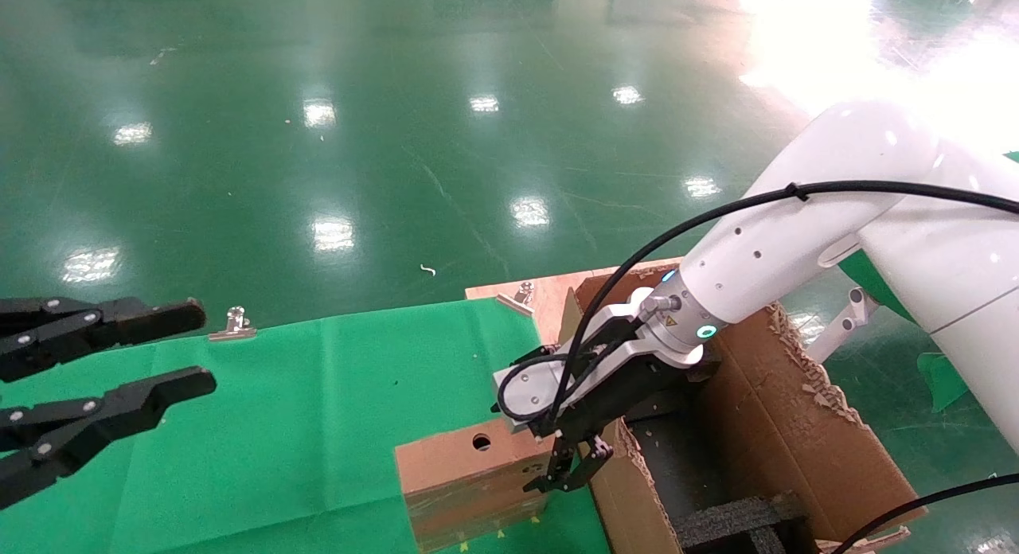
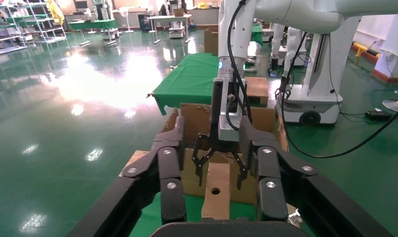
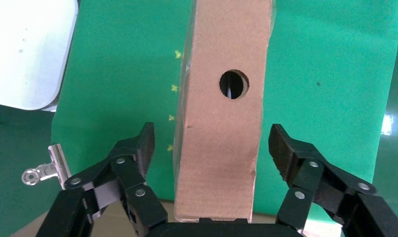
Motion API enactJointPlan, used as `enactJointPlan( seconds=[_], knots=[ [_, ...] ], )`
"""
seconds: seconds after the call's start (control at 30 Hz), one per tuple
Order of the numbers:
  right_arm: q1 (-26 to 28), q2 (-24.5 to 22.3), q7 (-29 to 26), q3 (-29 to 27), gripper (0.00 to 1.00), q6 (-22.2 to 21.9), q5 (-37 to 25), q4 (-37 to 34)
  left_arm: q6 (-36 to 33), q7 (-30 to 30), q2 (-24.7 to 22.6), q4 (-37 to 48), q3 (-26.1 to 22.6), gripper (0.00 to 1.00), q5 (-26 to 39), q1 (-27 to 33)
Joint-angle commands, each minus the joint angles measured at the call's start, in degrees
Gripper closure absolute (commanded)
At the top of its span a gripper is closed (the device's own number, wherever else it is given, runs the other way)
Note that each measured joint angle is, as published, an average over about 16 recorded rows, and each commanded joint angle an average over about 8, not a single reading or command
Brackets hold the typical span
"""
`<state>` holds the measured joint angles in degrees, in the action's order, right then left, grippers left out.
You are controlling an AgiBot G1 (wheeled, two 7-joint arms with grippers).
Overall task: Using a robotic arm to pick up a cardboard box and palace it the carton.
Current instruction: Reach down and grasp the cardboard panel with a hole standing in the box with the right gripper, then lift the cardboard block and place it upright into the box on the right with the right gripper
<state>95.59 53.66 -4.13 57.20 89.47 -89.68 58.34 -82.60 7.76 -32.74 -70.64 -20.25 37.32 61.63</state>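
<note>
now my right gripper (image 1: 567, 466) hung at about five o'clock in the head view, at the end of the robotic arm (image 1: 804, 228), its jaws spread apart to either side of the cardboard box (image 1: 470, 478) without touching it. from the right wrist the box (image 3: 221, 113) ran straight out between my black fingers (image 3: 130, 153), clear gaps on both sides, its round hole facing up at me. the box stood on edge on the green surface (image 1: 279, 427), just beside the near wall of the carton (image 1: 796, 427), which sat at four o'clock with its flaps upright, ragged edges and black foam inside. from the left wrist i could see the box (image 2: 216, 190) in front of the carton (image 2: 197, 123), my right gripper (image 2: 221, 165) straddling its top. my left gripper (image 1: 171, 351) waited at nine o'clock, well apart from the box, jaws open on nothing. metal clips (image 1: 232, 325) sat on the cloth's far edge.
</note>
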Motion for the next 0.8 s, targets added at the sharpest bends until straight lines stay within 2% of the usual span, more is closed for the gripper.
enactJointPlan(
  seconds=[0.03, 0.8],
  knots=[
    [-0.07, -0.03, -0.03, -0.05, 1.00, 0.04, 0.04, 0.05, 0.00, 0.00, 0.00, 0.00, 0.00, 0.00, 0.00, 0.00],
    [0.48, -0.41, -0.49, -0.87, 1.00, -0.34, 1.07, -0.46, 0.00, 0.00, 0.00, 0.00, 0.00, 0.00, 0.00, 0.00]
  ],
)
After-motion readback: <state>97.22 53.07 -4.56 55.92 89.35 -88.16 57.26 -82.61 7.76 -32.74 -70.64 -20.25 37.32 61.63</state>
